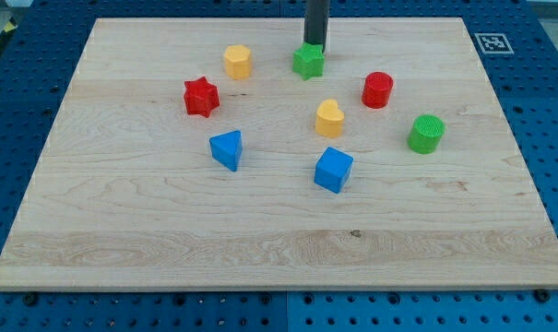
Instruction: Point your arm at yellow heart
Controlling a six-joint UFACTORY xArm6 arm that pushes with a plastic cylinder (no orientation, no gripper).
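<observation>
1. The wooden board (122, 240) lies on a blue perforated table (20, 83) and carries eight small blocks.
2. My tip (315, 48) stands near the view's top, at or just behind the upper edge of the green star (308, 61); whether the two touch cannot be told.
3. The arm bears no pincer. It ends in a plain dark rod, so nothing opens or closes, and the rod has hold of nothing.
4. The yellow heart (330, 117), the task's object, sits near the board's centre, below the green star and slightly toward the view's right.
5. Progress, as a judgement: the pointing is not yet done. The green star lies between my tip and the yellow heart, so the tip must travel toward the view's bottom, probably skirting the star to avoid pushing it onto the heart.
6. Neighbours of the heart: the red cylinder (377, 88) to its upper right, the blue cube (333, 170) below it, and the blue triangular block (227, 148) to its lower left.
7. Further off lie the green cylinder (427, 133), the red star (201, 96) and the yellow hexagonal block (238, 61).
8. No containers appear; every block rests directly on the board.
</observation>
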